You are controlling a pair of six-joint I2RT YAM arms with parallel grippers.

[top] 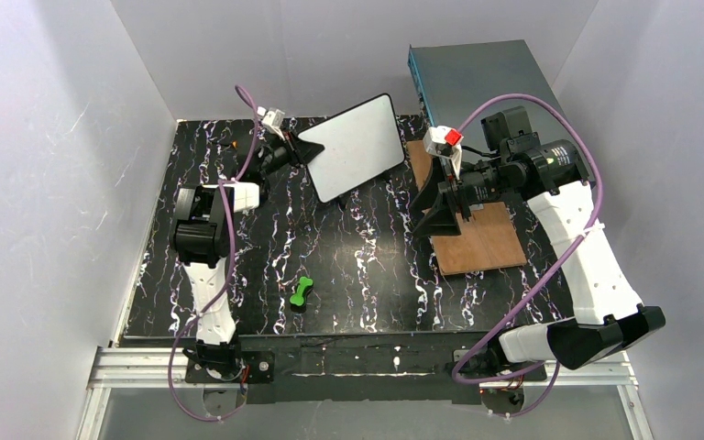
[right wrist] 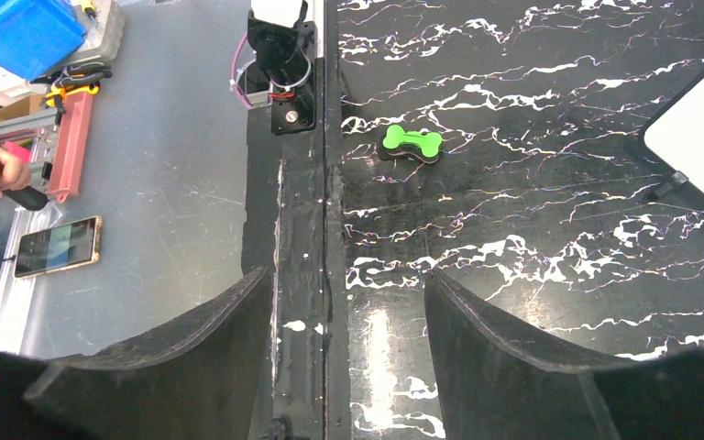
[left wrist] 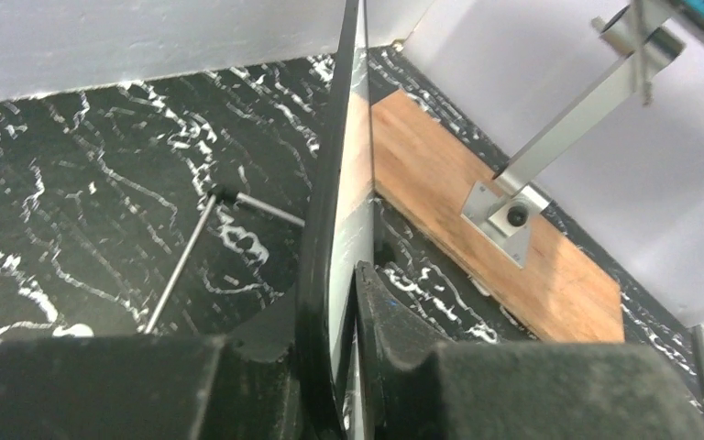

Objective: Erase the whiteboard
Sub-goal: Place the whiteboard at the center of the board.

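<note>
The whiteboard (top: 357,147) stands tilted on its wire stand (left wrist: 183,261) at the back middle of the black marbled table, and its face looks blank white. My left gripper (top: 307,151) is at its left edge. In the left wrist view the board's black-framed edge (left wrist: 330,229) runs straight up between my left gripper's (left wrist: 344,302) fingers, which press close on both faces. My right gripper (top: 435,206) hovers open and empty over the wooden board's left edge. In the right wrist view, open fingers (right wrist: 348,293) frame the table's near edge, with a whiteboard corner (right wrist: 697,137) at far right.
A green bone-shaped object (top: 302,291) lies on the table's near middle, also in the right wrist view (right wrist: 412,143). A brown wooden board (top: 477,238) with a metal bracket (left wrist: 513,215) lies at right. A grey-teal metal box (top: 477,82) stands behind it.
</note>
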